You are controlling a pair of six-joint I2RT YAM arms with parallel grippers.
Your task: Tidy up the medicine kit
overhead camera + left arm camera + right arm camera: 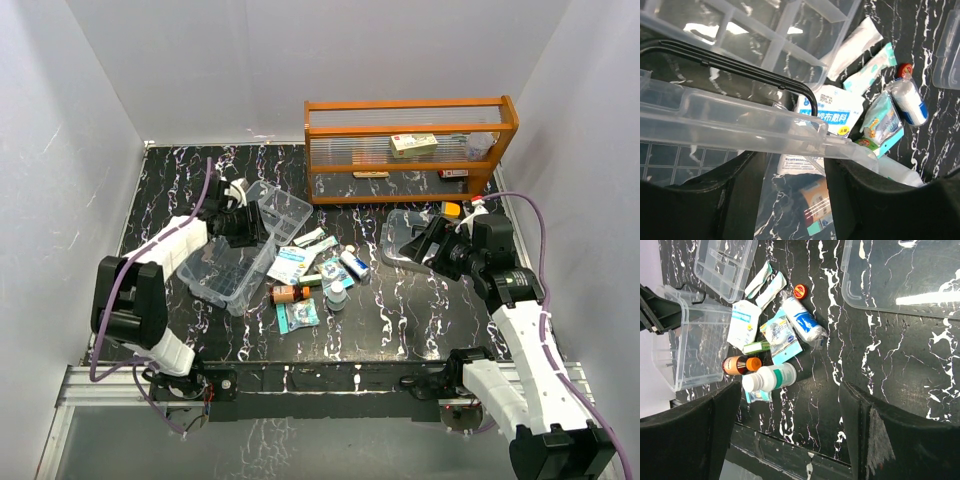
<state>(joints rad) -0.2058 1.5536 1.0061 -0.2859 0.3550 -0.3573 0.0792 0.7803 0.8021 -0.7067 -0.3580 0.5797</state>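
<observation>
The clear box [222, 272] of the medicine kit sits at the left, its divided insert tray [283, 212] lying just beyond it. My left gripper [238, 222] is at the box's far end. In the left wrist view its jaws [794, 159] stand apart, with the box's rim [740, 122] running across both fingertips and the dark handle [740, 70] above. The clear lid [400, 240] lies at the right, under my right gripper [432, 245]. That gripper [790, 390] is open and holds nothing. Loose medicine lies between: a white bottle [771, 378], a brown bottle [740, 364], a wrapped gauze roll [801, 320] and packets [743, 322].
An orange wooden rack [405, 145] with a ribbed clear panel stands at the back right, with a small box on its shelf. Grey walls close in three sides. The table's front edge [790, 452] shows below the right gripper.
</observation>
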